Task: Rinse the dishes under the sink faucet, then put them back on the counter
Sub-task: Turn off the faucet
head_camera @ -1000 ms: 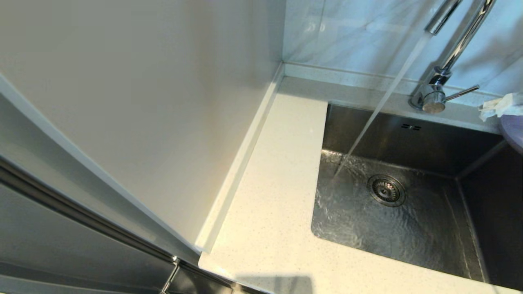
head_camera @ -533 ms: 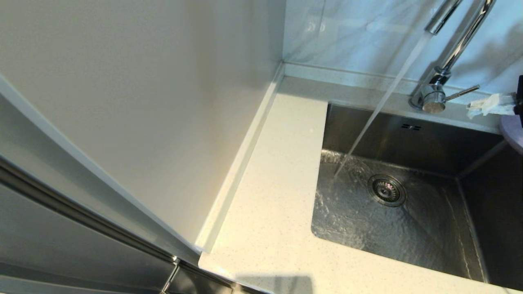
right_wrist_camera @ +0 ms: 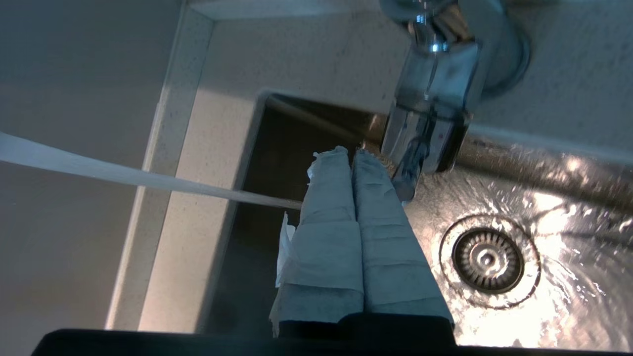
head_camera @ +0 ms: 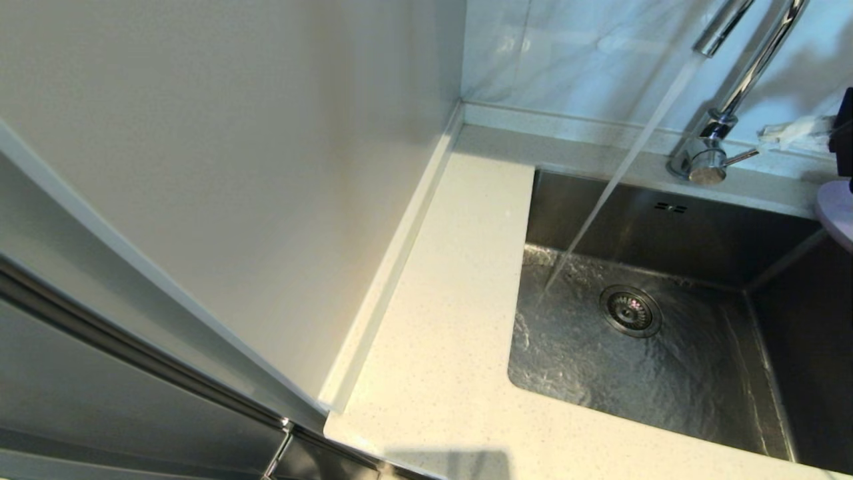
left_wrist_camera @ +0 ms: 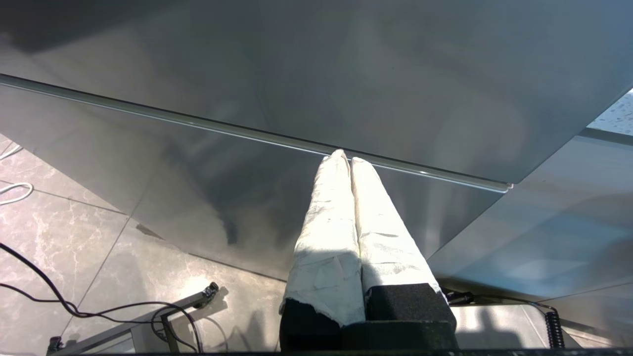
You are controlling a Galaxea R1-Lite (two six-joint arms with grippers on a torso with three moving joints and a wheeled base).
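At the back edge of the counter [head_camera: 440,320], the right gripper [right_wrist_camera: 352,154], fingers pressed together and empty, hovers beside the running faucet [head_camera: 706,157] above the sink [head_camera: 666,373].

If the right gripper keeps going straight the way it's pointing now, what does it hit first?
Most likely the faucet: the right gripper points its shut jaws at the chrome base, just beside the tips. Depth is hard to judge, so it might slip past.
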